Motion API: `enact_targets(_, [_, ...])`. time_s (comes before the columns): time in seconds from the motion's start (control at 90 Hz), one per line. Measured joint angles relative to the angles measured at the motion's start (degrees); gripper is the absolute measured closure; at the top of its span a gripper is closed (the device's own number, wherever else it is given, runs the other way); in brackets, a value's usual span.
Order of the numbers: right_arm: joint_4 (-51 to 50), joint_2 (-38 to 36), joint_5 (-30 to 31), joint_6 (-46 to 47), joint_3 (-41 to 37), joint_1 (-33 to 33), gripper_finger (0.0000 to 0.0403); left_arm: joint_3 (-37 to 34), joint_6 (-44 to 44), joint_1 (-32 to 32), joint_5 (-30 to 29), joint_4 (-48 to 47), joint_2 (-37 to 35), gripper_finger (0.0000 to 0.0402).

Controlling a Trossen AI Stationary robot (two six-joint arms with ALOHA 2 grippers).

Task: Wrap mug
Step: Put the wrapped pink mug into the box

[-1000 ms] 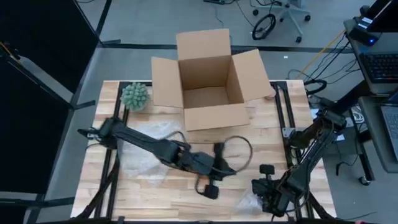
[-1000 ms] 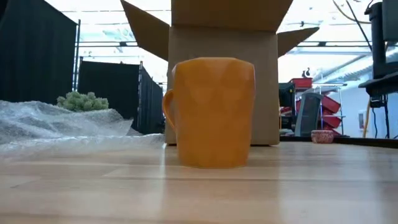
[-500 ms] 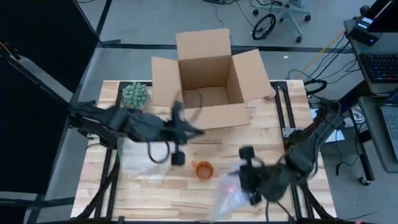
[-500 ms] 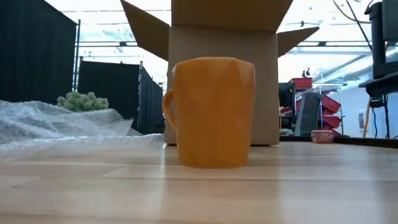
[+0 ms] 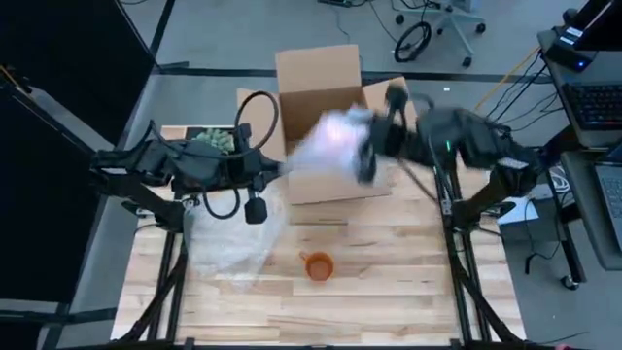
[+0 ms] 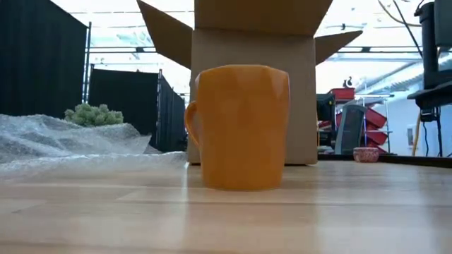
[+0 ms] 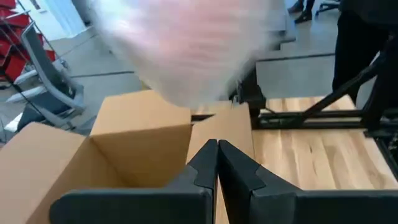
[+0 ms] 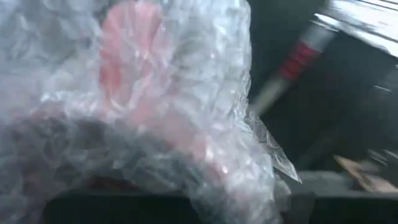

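Left gripper (image 5: pixel 255 208), at 9 o'clock of the table (image 5: pixel 408 292) in the high view: fingers (image 7: pixel 202 163) pressed together with nothing between them, as the left wrist view shows; it hangs just above the edge of the flat bubble wrap sheet (image 5: pixel 228 248), beside the cardboard box (image 5: pixel 326 68).

Plant (image 5: pixel 216 142): partly hidden behind the left arm, at 10 o'clock.

Bubble wrap sheet: spread on the table at 8 o'clock; the low view shows it crumpled and low (image 6: pixel 63 141) beside the plant (image 6: pixel 94 114).

Orange mug (image 5: pixel 317 264): upright and bare on the table at 6 o'clock, handle toward 9 o'clock, apart from the sheet. The low view shows it close up (image 6: pixel 240 127), before the box (image 6: pixel 251 85).

Cardboard box: flaps open, at 12 o'clock.

Wrapped bundle (image 5: pixel 330 146): bubble wrap around something pink, held over the box mouth. The right wrist view shows the pink through the wrap (image 8: pixel 134 81); the high view shows only a blur.

Right gripper (image 5: pixel 374 146): at 1 o'clock, clamped on the bundle.
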Motion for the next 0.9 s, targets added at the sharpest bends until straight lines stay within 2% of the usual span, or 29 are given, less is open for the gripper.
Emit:
enact_targets(0.2, [-2.64, 3.46, -15.72, 4.63, -6.04, -17.32, 0.0387, -2.32, 0.02, 3.05, -0.02, -3.65, 0.36, 0.0402])
enact_targets(0.289, [-2.8, 5.78, -19.14, 4.74, -10.7, -22.08, 0.0387, -2.43, -0.07, 4.25, 0.01, -7.36, 0.31, 0.0402])
enact_targets(0.389, [-1.48, 8.35, -19.6, 4.76, -16.03, -25.82, 0.0387, -2.43, -1.33, 5.34, -0.02, -10.31, 0.3, 0.0402])
enact_targets(0.489, [-0.98, 11.79, -20.2, 4.46, -22.47, -28.34, 0.0387, -2.43, -1.51, 5.8, -0.11, -11.41, 1.13, 0.0402])
enact_targets(0.656, [5.66, 17.23, -21.02, 4.05, -30.37, -29.84, 0.0387, -2.43, -1.56, 5.66, -0.08, -11.6, 2.65, 0.0402])
enact_targets(0.789, [5.1, 23.95, -21.03, 3.47, -33.84, -30.14, 0.0387, -2.43, -1.57, 5.65, -0.08, -11.59, 4.39, 0.0402])
enact_targets(0.9, [6.48, 27.16, -23.05, 3.5, -33.46, -29.93, 0.0387, -2.43, -1.6, 5.65, 0.25, -11.69, 5.64, 0.0402])
